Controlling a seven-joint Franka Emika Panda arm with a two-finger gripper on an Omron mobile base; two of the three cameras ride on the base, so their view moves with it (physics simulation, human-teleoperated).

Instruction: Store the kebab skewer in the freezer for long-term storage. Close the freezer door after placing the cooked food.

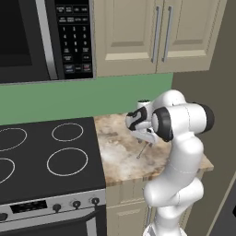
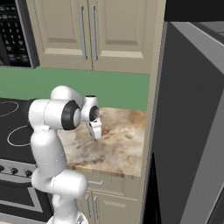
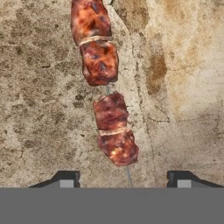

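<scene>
The kebab skewer (image 3: 107, 83) lies flat on the marbled counter (image 3: 183, 87), a thin stick threaded with several red-brown meat chunks. My gripper (image 3: 123, 179) hangs just above it, open, one dark fingertip on each side of the bare stick end. From the base views the gripper (image 1: 146, 137) points down over the counter, and the stick (image 1: 142, 151) pokes out below it. In the right base view the gripper (image 2: 97, 131) shows with the meat (image 2: 106, 131) beside it. The grey fridge (image 2: 197, 131) rises at the right. Its freezer compartment and freezer door cannot be made out.
A black stove top (image 1: 46, 156) adjoins the counter on the left, under a microwave (image 1: 46, 37). Beige wall cabinets (image 1: 156, 32) hang above the counter. The counter strip (image 2: 122, 148) is narrow, bounded by the stove and the fridge side.
</scene>
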